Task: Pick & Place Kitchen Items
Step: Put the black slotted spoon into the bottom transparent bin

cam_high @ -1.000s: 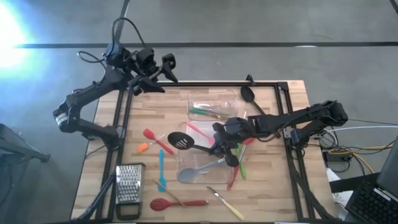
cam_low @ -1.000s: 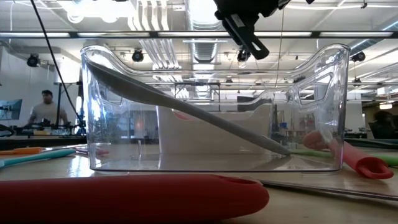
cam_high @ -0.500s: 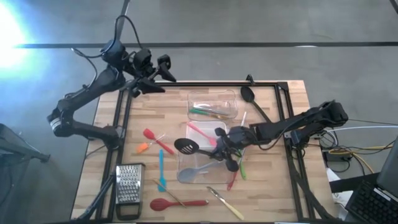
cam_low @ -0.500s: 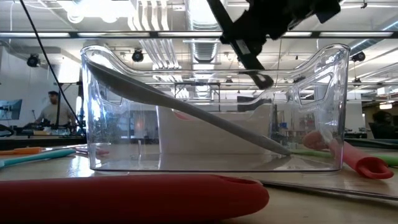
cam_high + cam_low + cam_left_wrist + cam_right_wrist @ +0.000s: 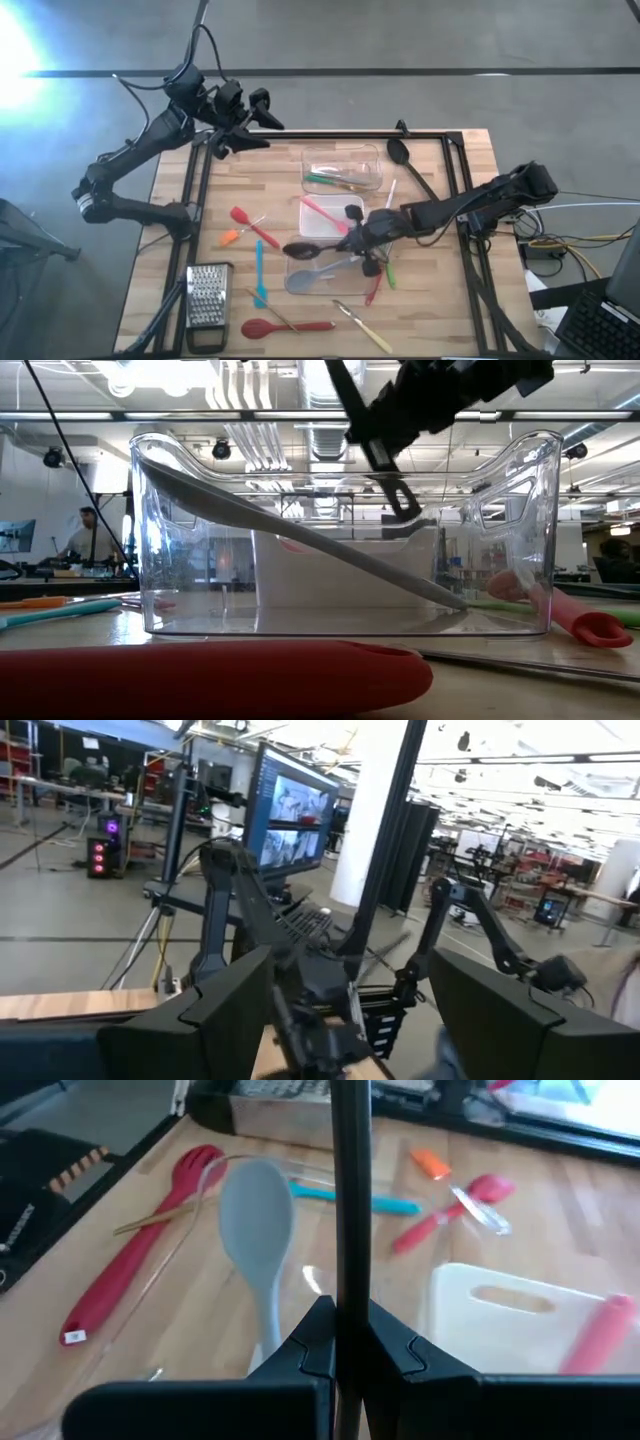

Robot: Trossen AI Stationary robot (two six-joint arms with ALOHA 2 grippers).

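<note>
- So right gripper clenched on black slotted spoon, holding it over the near clear tub that has a grey spoon in it.
- Left gripper fingers apart, holding nothing, raised beyond table's far left corner.
- Red spoon lies on table's near edge.

We see a pale striped wooden table framed in black. On it lie a red spoon, a teal tool, an orange tool and a red spatula. A grey spoon rests in a clear tub. The black slotted spoon hangs over it. A few utensils lie in another clear tub. The grater is steel with black trim.
</note>
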